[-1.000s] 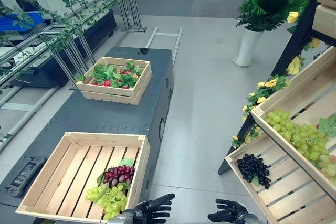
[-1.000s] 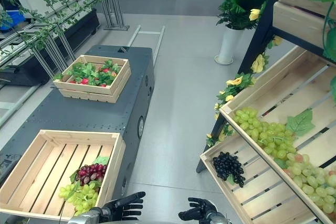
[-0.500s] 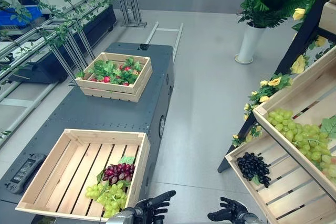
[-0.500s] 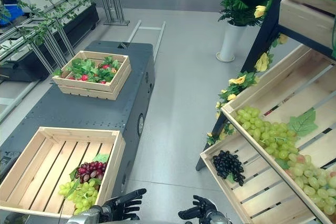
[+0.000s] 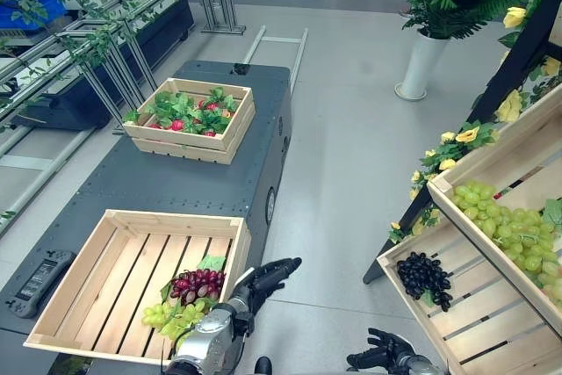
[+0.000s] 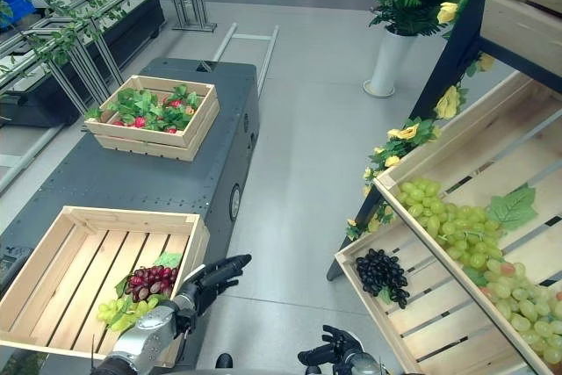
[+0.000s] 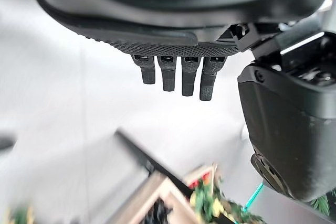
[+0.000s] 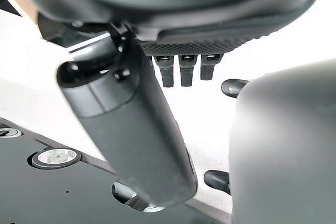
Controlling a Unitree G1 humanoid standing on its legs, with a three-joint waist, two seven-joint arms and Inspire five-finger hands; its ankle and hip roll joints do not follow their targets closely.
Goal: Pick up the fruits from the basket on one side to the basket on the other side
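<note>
At the lower left of the frame, a wooden crate on the dark cart is holding red grapes and green grapes. Just right of its rim, the left hand is hovering with fingers extended, grasping nothing. A transfer step seems to be starting: next it needs a reach down to the red grapes in the cart crate; in the crates at the right edge, black grapes and a green grape pile are lying. At the bottom, the right hand is hanging released. A leafy crate and a potted plant are standing clear.
</note>
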